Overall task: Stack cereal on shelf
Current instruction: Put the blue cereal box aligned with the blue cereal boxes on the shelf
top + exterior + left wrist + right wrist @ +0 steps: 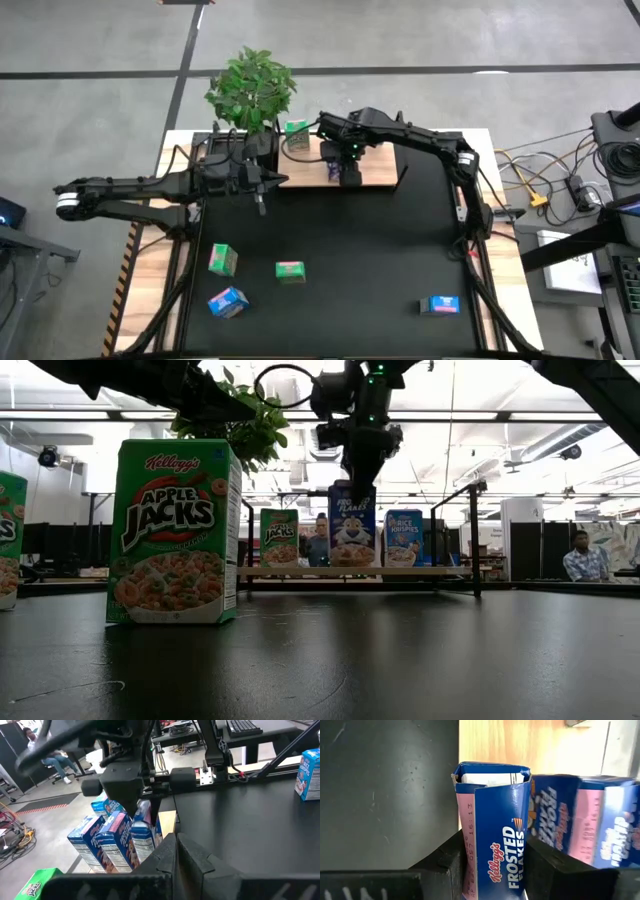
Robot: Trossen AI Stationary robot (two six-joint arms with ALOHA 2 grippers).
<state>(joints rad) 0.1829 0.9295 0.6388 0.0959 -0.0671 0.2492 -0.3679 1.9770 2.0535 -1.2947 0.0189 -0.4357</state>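
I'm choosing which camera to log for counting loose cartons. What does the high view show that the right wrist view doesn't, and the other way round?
Only the high view shows the four loose cartons on the black mat: two green, two blue, plus the waiting left gripper. Only the right wrist view shows the printed Frosted Flakes carton between the right gripper's fingers. Both show the light-wood shelf and blue cartons standing on it.

We see a leafy green plant (252, 88) at the desk's (150, 270) far left edge, a black mat (350, 250) covering the desk, cables (545, 185) at right, and a seated person (577, 557) in the room behind.
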